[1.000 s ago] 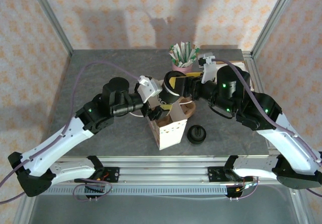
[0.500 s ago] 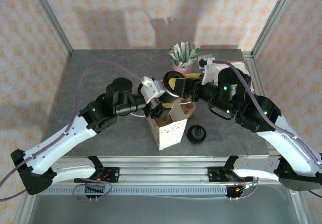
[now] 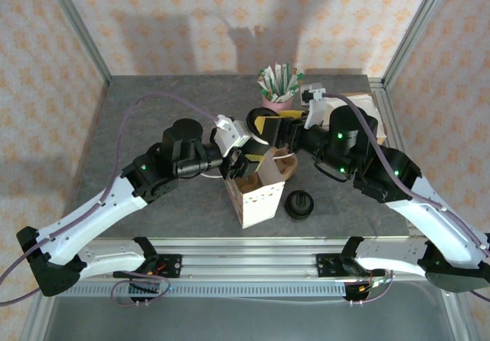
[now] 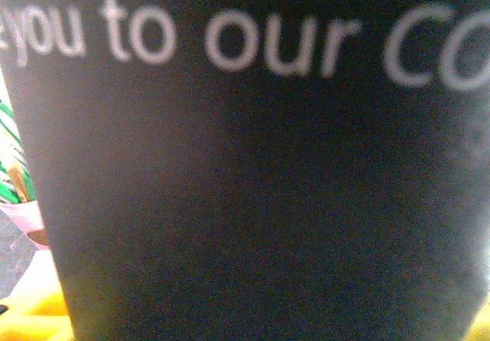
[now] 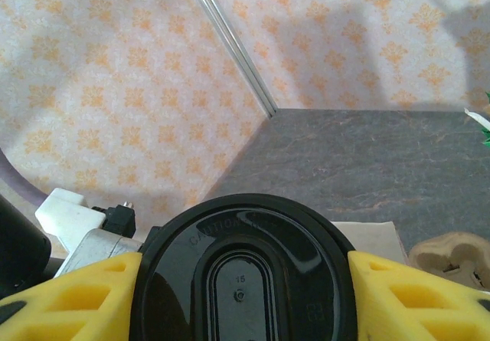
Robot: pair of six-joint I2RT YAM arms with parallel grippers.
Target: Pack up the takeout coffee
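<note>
Mid-pack, my right fingers (image 5: 69, 299) clamp the takeout coffee (image 5: 249, 280) at its lid near the white box (image 3: 253, 197), my left fingers (image 3: 240, 157) crowd its wall with a grip I cannot tell, and next I need my left fingers to take the cup and my right to let go.

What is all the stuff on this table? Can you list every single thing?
Takeout coffee cup with a round black plastic lid: one, dark side with white letters, between the two grippers.
Loose round black plastic lid: one, black, on the table right of the bag.
Patterned paper bag: one, white, front middle.
Moulded cardboard cup tray: one, brown, behind the bag.
Pink cup of green-and-white packets: one, far middle.
Grey stone-look table: one, under everything.
Left gripper: one, yellow fingers, beside the cup; grip unclear.
Right gripper: one, yellow fingers, clamped on the lid.
</note>
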